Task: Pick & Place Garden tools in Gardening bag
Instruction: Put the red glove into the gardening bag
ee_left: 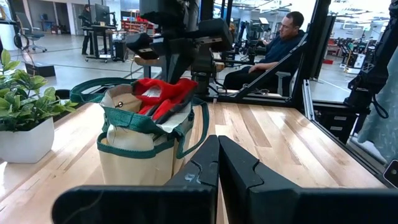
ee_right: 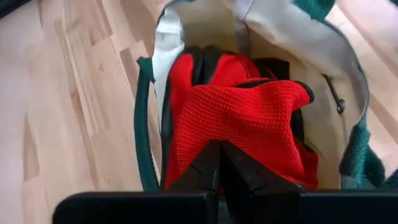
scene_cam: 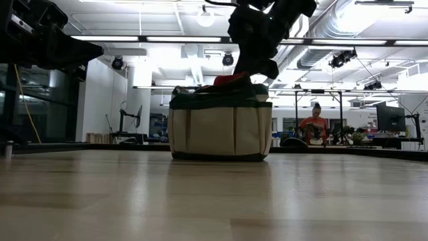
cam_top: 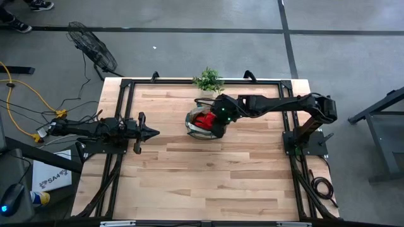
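Gardening bag [cam_top: 201, 123]: stands upright on the counter [cam_top: 208, 183], near the far edge, about midway between the side edges.
Left tool [cam_top: 150, 132]: fingers pressed together, holding nothing, above the counter by its left edge, well apart from the bag.
Potted plant [cam_top: 207, 79]: at the far edge, just behind the bag.
Gloves [ee_right: 239, 118]: red cuffs fill the bag's mouth.
Right tool [ee_right: 219, 163]: fingers together, empty, right over the cuffs; contact cannot be told.
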Motion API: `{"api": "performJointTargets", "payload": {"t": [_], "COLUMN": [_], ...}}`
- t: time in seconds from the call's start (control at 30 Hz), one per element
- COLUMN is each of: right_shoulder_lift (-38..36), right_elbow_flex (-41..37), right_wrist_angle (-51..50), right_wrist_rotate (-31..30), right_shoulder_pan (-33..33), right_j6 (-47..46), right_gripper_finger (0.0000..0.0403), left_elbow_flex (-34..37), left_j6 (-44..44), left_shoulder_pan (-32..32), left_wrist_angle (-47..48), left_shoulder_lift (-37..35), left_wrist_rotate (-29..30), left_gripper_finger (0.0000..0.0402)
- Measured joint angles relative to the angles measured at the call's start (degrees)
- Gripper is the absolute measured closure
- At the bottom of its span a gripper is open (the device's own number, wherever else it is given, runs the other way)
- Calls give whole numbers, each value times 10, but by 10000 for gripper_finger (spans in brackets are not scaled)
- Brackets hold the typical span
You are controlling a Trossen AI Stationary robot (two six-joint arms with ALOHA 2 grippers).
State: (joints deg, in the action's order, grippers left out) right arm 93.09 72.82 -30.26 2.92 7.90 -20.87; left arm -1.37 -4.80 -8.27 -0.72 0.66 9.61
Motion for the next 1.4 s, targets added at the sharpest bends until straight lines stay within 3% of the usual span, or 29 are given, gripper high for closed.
{"api": "performJointTargets", "payload": {"t": [0.6,1.07,1.4], "right_shoulder_lift": [34,58,86], "right_elbow_flex": [0,0,0], "right_wrist_angle": [-4,26,100], "right_wrist_rotate": [-11,-104,-56], "right_shoulder_pan": [-8,9,15], "right_j6": [-47,-207,-268], "right_gripper_finger": [398,398,398], "left_elbow_flex": [0,0,0], "left_j6": [0,0,0], "left_shoulder_pan": [0,0,0], "left_wrist_angle": [0,0,0], "left_shoulder_lift": [0,0,0], "left_wrist_rotate": [0,1,1], "left_gripper_finger": [402,402,402]}}
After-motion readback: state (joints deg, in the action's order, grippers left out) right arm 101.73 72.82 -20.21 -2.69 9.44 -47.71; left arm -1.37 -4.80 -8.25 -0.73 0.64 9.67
